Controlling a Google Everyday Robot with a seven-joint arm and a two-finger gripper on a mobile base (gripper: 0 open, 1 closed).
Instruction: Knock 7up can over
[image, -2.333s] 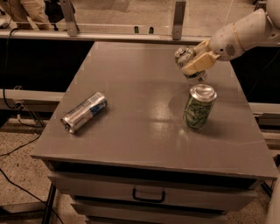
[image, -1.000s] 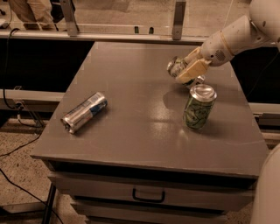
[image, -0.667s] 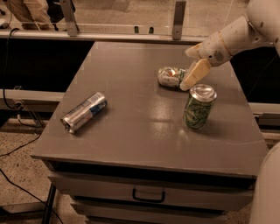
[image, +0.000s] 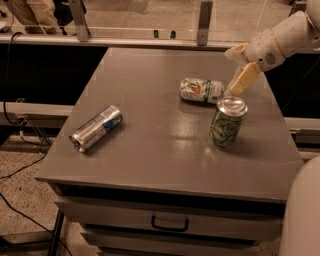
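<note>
The 7up can (image: 201, 90), pale with green lettering and a red-orange spot, lies on its side on the grey table (image: 160, 155), right of centre toward the back. My gripper (image: 239, 65) hovers just right of the can's end, above the table's right back area. Its fingers (image: 243, 79) stand apart, open and empty, not touching the can.
A darker green patterned can (image: 227, 122) stands upright just in front of the gripper and the 7up can. A silver-and-blue can (image: 96, 128) lies on its side at the left. A drawer with a handle (image: 170, 224) is below the tabletop. A metal rail (image: 150, 42) runs behind the table.
The 7up can went from held tilted in the gripper to tipped further, then flat on its side. The gripper let go and drew back to the right and up.
</note>
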